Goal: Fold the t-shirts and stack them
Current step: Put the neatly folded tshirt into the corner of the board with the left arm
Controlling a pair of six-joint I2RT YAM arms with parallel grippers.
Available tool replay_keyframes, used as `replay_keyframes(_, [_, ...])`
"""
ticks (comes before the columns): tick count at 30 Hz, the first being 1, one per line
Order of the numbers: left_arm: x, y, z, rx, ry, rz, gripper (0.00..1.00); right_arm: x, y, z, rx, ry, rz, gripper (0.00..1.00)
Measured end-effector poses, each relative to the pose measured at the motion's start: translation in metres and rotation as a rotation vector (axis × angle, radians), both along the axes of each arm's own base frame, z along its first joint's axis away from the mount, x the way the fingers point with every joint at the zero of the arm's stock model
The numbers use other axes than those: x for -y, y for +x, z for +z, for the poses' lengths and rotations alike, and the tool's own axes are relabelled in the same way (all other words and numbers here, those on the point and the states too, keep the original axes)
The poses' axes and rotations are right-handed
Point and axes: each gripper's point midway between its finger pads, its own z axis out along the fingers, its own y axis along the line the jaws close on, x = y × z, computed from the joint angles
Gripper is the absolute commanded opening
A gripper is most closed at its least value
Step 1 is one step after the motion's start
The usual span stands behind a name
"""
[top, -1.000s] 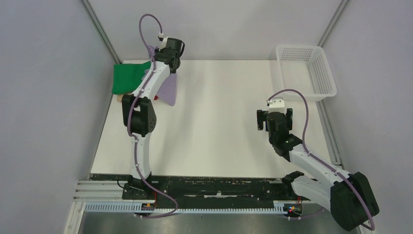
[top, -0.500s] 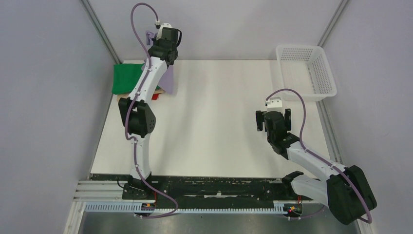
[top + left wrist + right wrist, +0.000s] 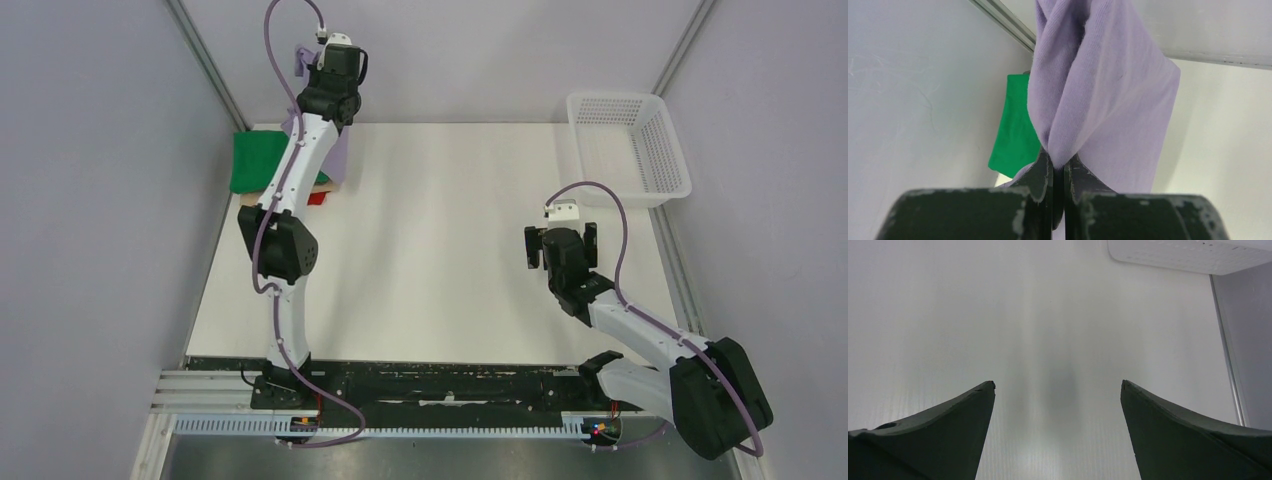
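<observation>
Pinched shut, the left gripper's (image 3: pixel 1058 170) dark jaws clamp a bunched fold of the purple shirt (image 3: pixel 1108 90). Its soft knit hangs in smooth drapes over the far left of the matte white table (image 3: pixel 450 250). Just left of it lies the green shirt (image 3: pixel 258 160), folded into a flat rectangle, with a sliver of red shirt (image 3: pixel 317 199) at its near edge. Right gripper (image 3: pixel 1058 390) jaws spread wide and empty over bare tabletop, near of the white mesh basket (image 3: pixel 660 150).
</observation>
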Motion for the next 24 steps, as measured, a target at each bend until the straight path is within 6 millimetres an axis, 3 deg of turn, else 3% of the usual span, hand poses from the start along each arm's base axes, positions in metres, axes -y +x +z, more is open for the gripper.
replay_keyframes(11, [-0.018, 0.003, 0.006, -0.002, 0.014, -0.007, 0.02, -0.001, 0.002, -0.002, 0.000, 0.000, 0.000, 0.98])
replay_keyframes(19, [-0.062, 0.006, 0.000, -0.011, -0.011, 0.039, 0.02, -0.001, 0.002, -0.005, -0.008, -0.004, 0.000, 0.98])
replay_keyframes(24, [-0.086, 0.014, -0.016, -0.024, -0.021, 0.069, 0.02, -0.001, 0.003, -0.004, -0.007, -0.006, 0.002, 0.98])
